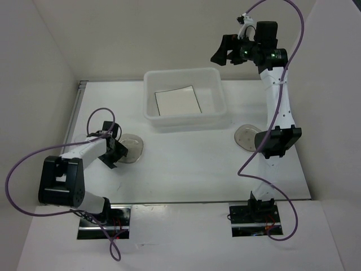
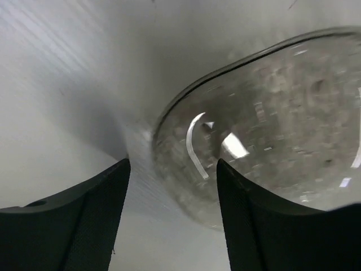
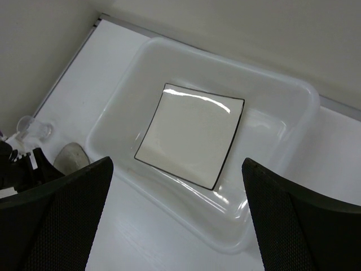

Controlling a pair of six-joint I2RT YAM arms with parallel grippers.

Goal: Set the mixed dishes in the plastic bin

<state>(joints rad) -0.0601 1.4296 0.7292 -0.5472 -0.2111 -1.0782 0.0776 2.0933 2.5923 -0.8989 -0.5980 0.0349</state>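
Note:
The plastic bin [image 1: 217,90] stands at the back middle of the table, with the square white plate [image 1: 177,101] lying flat inside it. A speckled dish [image 1: 134,148] sits on the table at the left. My left gripper [image 1: 115,151] is low at its near edge and open, one finger [image 2: 271,226] over the dish [image 2: 276,113], the other finger [image 2: 73,220] outside the rim. A second speckled dish [image 1: 245,137] lies at the right. My right gripper [image 1: 225,53] hangs open high near the bin's back right corner, holding nothing, tilted toward the plate [image 3: 192,135].
A small clear cup [image 3: 35,130] stands on the table left of the bin, close to the left arm. White walls enclose the table at the left and back. The right arm's elbow [image 1: 276,141] hangs beside the right dish.

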